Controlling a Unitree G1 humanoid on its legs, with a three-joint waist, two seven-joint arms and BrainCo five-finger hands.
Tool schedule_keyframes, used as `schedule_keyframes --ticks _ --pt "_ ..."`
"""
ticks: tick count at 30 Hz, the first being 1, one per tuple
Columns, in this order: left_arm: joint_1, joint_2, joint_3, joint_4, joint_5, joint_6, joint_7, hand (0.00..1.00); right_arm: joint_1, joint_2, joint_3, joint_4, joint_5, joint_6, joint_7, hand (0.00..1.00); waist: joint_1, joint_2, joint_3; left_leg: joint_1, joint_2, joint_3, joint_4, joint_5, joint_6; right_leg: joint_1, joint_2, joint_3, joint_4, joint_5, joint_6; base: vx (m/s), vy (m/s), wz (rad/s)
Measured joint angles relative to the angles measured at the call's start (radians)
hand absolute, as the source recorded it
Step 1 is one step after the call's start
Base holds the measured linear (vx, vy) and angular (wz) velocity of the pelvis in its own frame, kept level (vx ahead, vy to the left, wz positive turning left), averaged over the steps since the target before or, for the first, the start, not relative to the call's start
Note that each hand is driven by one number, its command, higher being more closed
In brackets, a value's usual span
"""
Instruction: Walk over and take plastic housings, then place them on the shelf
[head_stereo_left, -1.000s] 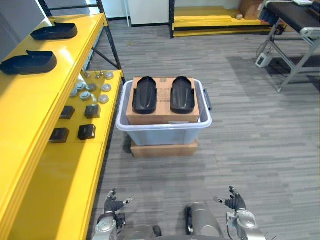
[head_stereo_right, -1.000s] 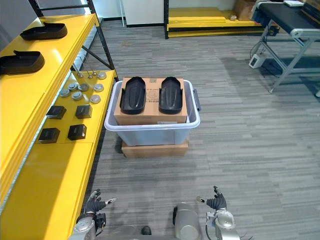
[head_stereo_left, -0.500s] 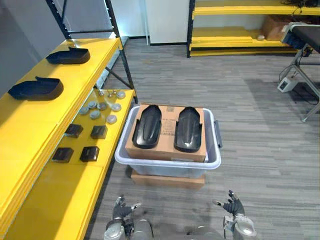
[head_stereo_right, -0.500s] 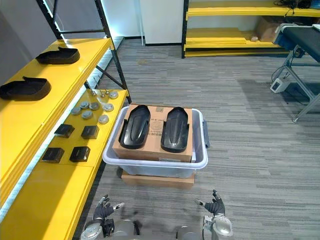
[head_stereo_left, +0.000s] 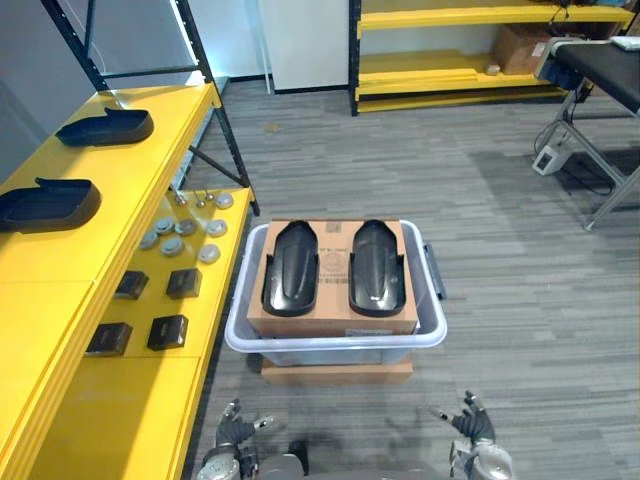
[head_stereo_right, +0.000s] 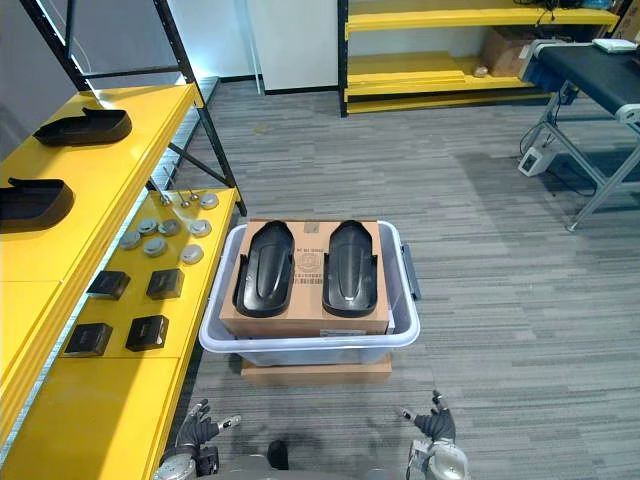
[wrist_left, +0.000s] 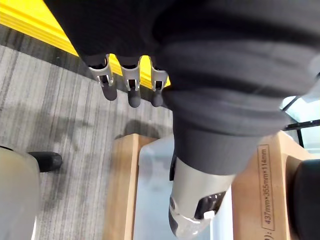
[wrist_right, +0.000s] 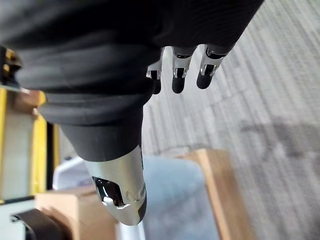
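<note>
The robot is walking up to the plastic housings, and neither one is held. The left hand (head_stereo_left: 236, 428) and the right hand (head_stereo_left: 470, 422) hang low with fingers spread and loose, holding nothing.

Two housings lie side by side in front of the hands and well apart from them. One housing (head_stereo_left: 290, 267) is ahead of the left hand. The other housing (head_stereo_left: 377, 265) is more toward the right hand. They rest on a cardboard box (head_stereo_left: 334, 250) that sits in a plastic bin (head_stereo_left: 432, 312).

I think the robot should step closer until the bin is just in front of both hands. Then it should reach down and hold one housing by its long sides. It should lift straight up, so the box does not slide or tip.

The housings are black, hard and a bit shiny. Each is long, round at the ends and hollow like a little boat, with a raised edge to grab. The box is brown and flat on top. The bin is pale, smooth plastic with a thick rim.

The yellow shelf (head_stereo_left: 60, 270) stands beside the left hand. Its top looks flat and smooth. Two more housings (head_stereo_left: 45, 203) lie there already.
</note>
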Motion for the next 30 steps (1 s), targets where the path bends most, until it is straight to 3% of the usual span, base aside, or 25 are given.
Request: schedule_keyframes --ticks 4,11,16,21,30 --pt "0.016 0.019 -0.024 -0.004 0.004 0.0 -0.002 0.0 -0.045 -0.035 -0.017 -0.117 -0.06 -0.019 -0.037 0.0 -0.004 -0.011 -0.008 -0.004 -0.004 -0.004 -0.019 0.003 0.003 0.002 0.0 0.001 -0.026 0.026 0.002 0.09 0.007 0.04" --pt "0.015 0.039 -0.046 -0.024 0.015 -0.006 -0.021 0.0 -0.231 -0.133 0.053 -0.099 -0.096 -0.023 -0.073 0.0 0.004 -0.009 -0.007 -0.005 -0.005 -0.022 -0.03 0.004 0.005 0.019 0.003 -0.001 -0.042 0.037 0.005 0.07 -0.008 0.08" --pt "0.014 0.037 -0.082 -0.024 0.015 -0.012 -0.021 0.0 -0.423 -0.207 0.161 0.085 -0.134 -0.022 -0.075 0.0 0.015 0.009 0.002 -0.007 -0.002 -0.047 -0.057 0.031 0.009 0.02 0.009 -0.005 -0.062 0.055 -0.007 -0.01 -0.015 0.12" --pt "0.011 0.036 -0.115 -0.035 0.012 -0.02 -0.019 0.0 -0.535 -0.217 0.224 0.26 -0.137 0.003 -0.073 0.0 0.029 0.037 0.029 -0.021 -0.004 -0.075 -0.075 0.06 0.014 0.017 0.01 -0.033 -0.063 0.069 -0.008 -0.05 -0.01 0.17" --pt "-0.036 0.028 -0.131 -0.056 -0.021 -0.029 0.006 0.0 -0.808 -0.219 0.247 0.56 -0.179 0.065 -0.094 0.0 0.043 0.076 0.141 -0.123 -0.015 -0.118 -0.096 0.135 0.027 -0.077 0.007 -0.059 -0.055 0.09 0.012 -0.14 0.017 0.12"
